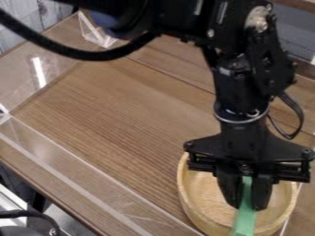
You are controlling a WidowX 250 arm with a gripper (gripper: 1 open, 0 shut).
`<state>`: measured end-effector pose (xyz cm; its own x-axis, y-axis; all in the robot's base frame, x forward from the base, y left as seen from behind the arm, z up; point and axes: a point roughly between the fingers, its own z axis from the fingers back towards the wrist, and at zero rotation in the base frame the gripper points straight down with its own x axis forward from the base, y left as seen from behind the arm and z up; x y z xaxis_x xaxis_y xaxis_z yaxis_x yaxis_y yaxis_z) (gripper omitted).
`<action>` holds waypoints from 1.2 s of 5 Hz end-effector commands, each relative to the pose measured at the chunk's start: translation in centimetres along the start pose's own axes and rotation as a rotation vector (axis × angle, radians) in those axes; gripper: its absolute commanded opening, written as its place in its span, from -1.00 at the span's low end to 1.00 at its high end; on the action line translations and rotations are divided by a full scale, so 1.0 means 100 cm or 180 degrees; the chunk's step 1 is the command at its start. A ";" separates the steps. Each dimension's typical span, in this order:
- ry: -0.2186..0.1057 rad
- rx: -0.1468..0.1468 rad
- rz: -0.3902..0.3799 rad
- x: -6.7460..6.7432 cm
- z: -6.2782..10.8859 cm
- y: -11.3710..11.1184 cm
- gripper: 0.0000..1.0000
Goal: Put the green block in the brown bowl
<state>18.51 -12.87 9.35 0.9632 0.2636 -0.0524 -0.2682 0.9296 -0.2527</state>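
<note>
The black gripper (250,195) hangs over the brown bowl (200,205) at about five o'clock in the view, pointing steeply down, its two dark fingers (234,190) pressed together on the green block (250,212). The block is a thin, flat, bright-green bar, pinched near its upper end and hanging nearly upright with a slight lean, its lower end reaching toward six o'clock, over the bowl's near rim; whether that end touches the bowl's floor cannot be told, since the bottom edge of the view cuts it off. The bowl is round, light-brown wood with a thick pale rim, and it sits at the lower right of the wooden table (110,101), partly covered by the gripper's wide black crossbar, which spans the bowl from about nine to three o'clock. Above the gripper, the black robot arm (252,64) rises toward twelve o'clock, with a black cable (74,48) looping off toward ten o'clock. A clear plastic sheet or panel (55,161) runs along the table's near edge from nine toward seven o'clock, catching light.
</note>
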 end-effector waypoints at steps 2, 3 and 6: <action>-0.0062 -0.0073 0.0025 0.006 0.006 -0.003 -1.00; -0.0058 -0.0079 0.0028 0.007 0.006 -0.003 -1.00; -0.0003 -0.0093 0.0096 0.011 -0.004 0.004 -1.00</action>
<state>19.18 -12.22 8.25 0.9518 0.2959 -0.0806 -0.3067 0.9146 -0.2637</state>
